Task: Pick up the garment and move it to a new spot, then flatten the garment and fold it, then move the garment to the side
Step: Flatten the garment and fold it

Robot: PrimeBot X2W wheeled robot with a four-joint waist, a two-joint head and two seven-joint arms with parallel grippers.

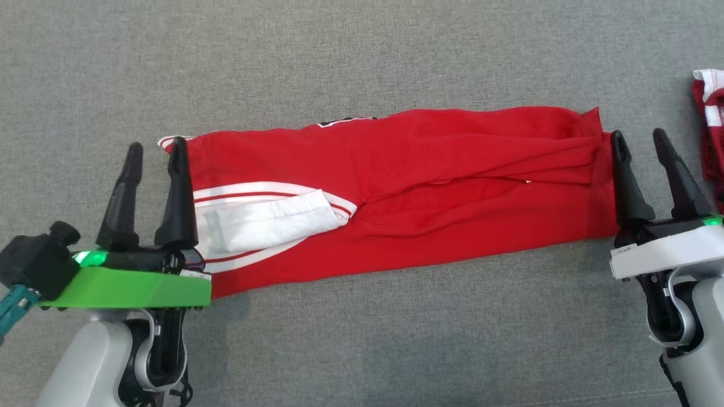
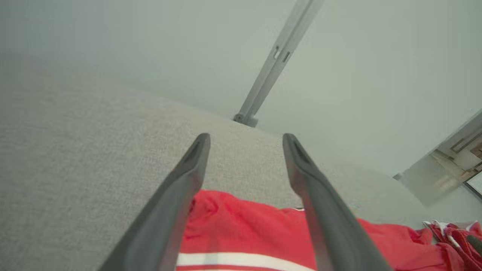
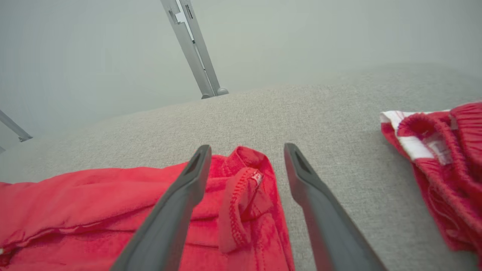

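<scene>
- Black-fingered left pincer: at the left end of the garment, fingers spread wide and clamping nothing. Its inner finger stands at the cloth's left edge; whether it touches cannot be told. Green mount with a lit green lamp behind the fingers.
- Garment: red, with white stripes, folded into a long band. It lies flat across the middle of the grey woven surface, its length running from the left side toward the right. A white sleeve-like flap is folded over its left part; creases run along the right half.
- Right pincer: at the garment's right end, fingers wide apart, nothing gripped. In the right wrist view a stitched red hem lies under the gap between the fingers.
- Second garment: red and white, crumpled, near the surface's right edge, apart from the folded band.
</scene>
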